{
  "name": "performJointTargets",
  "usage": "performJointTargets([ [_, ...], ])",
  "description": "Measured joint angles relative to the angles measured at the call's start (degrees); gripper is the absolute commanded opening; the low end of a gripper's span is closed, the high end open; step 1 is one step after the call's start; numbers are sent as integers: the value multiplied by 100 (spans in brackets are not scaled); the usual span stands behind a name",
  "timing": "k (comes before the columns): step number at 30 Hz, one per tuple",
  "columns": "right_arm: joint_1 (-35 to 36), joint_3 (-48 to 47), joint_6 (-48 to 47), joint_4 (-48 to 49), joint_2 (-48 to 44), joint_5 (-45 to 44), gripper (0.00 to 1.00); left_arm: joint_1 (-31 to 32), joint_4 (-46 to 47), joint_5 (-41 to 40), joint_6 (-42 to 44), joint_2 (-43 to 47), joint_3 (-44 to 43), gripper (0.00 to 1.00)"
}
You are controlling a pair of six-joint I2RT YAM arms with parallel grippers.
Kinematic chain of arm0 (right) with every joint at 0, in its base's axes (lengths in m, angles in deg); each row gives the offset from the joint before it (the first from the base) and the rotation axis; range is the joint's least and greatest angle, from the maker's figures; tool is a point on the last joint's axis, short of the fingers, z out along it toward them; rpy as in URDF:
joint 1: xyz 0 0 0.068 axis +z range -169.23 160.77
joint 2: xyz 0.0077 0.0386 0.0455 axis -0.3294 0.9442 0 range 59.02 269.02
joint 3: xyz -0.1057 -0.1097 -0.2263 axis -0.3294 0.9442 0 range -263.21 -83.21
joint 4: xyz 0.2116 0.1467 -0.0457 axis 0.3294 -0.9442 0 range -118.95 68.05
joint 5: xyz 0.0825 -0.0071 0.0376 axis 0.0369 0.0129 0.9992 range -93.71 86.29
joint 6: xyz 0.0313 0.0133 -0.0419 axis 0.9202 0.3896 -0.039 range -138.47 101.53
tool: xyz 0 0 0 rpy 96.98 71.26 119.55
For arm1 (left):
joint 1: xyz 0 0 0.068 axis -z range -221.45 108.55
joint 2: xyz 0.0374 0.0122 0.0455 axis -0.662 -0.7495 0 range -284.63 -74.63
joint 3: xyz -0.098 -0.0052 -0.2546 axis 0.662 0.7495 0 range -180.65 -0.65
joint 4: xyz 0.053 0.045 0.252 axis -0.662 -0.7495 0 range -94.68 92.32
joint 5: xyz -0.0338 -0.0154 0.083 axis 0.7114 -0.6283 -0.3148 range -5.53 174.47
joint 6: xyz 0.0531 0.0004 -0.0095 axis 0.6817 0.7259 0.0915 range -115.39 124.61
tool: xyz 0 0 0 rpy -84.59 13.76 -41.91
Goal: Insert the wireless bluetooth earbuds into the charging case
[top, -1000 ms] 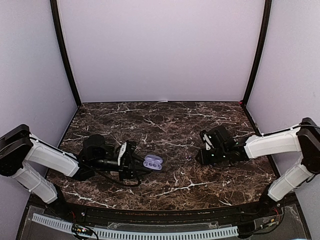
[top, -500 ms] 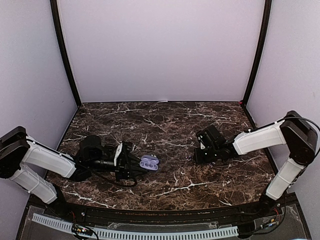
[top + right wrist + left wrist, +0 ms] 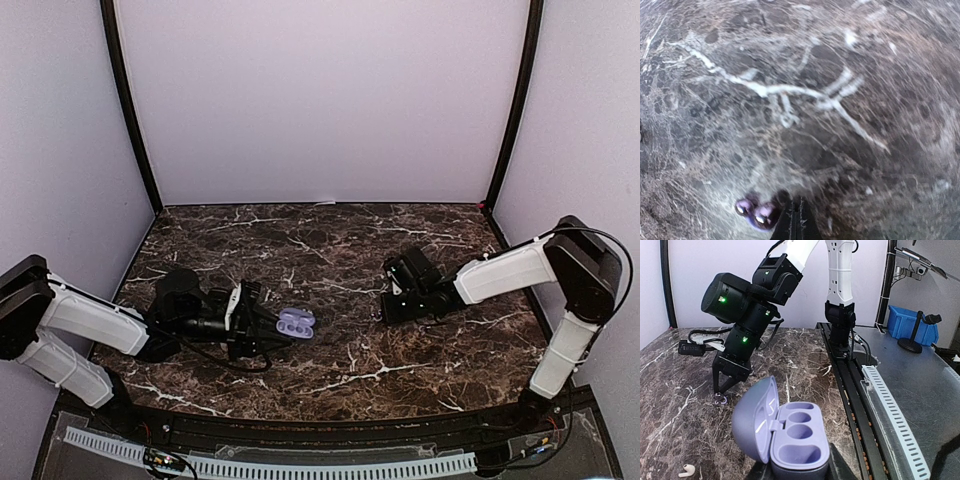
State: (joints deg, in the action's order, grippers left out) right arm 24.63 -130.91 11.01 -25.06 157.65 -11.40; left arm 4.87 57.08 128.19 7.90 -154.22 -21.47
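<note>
The right gripper [image 3: 796, 222] is seen with its fingers pressed together, tips pointed down at the table [image 3: 330, 250]. A purple earbud [image 3: 759, 213] lies on the marble just beside those tips, on their left in the right wrist view. Whether its edge is pinched between the fingers cannot be told, as that view is blurred. In the left wrist view the same small purple shape is seen on the table directly under the tips.

The left gripper [image 3: 272, 327] is clamped on the case [image 3: 797, 447], which is gripped by its lower end. The case is lavender and is held open side up. Its lid [image 3: 754, 422] is swung open to the left in the left wrist view, and rounded wells are shown in its base.

From above, the two grippers are seen facing each other across the middle of the table, well apart, with the case on the left and the purple earbud on the right.

A white marking [image 3: 687, 470] is seen in the marble at the lower left of the left wrist view, apart from the case and from the right gripper.
</note>
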Motion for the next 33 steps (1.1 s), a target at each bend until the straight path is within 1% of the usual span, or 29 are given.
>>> performJointTargets([
  [8,0,-461,-315,197,459,286,0,-33,-262,0,79,120,0,19],
  [11,2,-595,-439,306,597,546,0,-37,-310,0,79,144,0,19],
  [18,28,-680,-719,417,704,1110,0,-42,-402,2,79,199,0,18],
  [24,39,-682,-929,431,715,1534,3,-42,-433,9,79,203,-2,18],
  [27,50,-682,-975,428,715,1569,7,-42,-435,13,79,203,-2,18],
  [33,68,-678,-1034,428,706,1537,8,-42,-435,13,81,203,-2,18],
])
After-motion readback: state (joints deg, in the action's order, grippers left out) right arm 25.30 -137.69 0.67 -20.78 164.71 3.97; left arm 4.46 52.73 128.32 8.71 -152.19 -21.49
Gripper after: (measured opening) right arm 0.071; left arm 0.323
